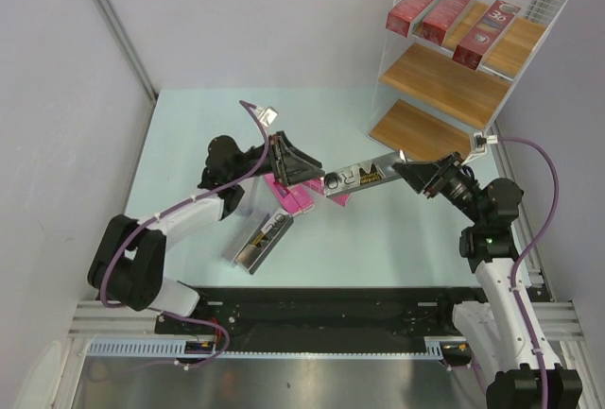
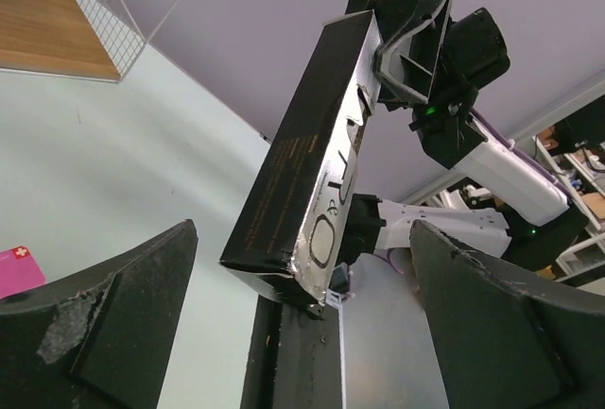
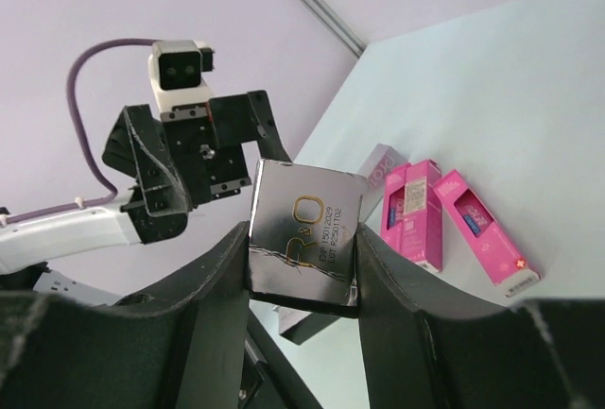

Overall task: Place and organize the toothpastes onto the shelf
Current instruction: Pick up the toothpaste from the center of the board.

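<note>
**A:** What's the right gripper point(image 3: 302, 272) doing?

**B:** It's clamped narrow on one end of a silver-grey carton point(image 1: 364, 175), with a finger on each side of the end face in its wrist view. The carton is in the air, off the table point(image 1: 189, 126).

**A:** And the left gripper point(image 2: 302, 333)?

**B:** Spread wide, holding nothing. Its fingers point(image 2: 104, 333) stand either side of the carton's free end, and as far as the left wrist view shows they aren't touching it.

**A:** How does the carton lie?

**B:** Its long axis runs across the table from the left gripper to the right one. It bridges the two tools but is gripped only on the right.

**A:** Where's the shelf point(image 1: 444, 83) from there?

**B:** Beyond and to the right, on the right arm's side and well apart from the left arm. Three dark red cartons point(image 1: 449, 10) already lie on its top board.

**A:** So which arm carries it?

**B:** I'd say the right one, since it's nearer and has the grip. The free end points away from the shelf, so the carton would need swinging round.

**A:** What's on the table?

**B:** Pink cartons point(image 1: 293, 196) just below the left gripper, and a second grey carton point(image 1: 263, 239) nearer the bases
</note>
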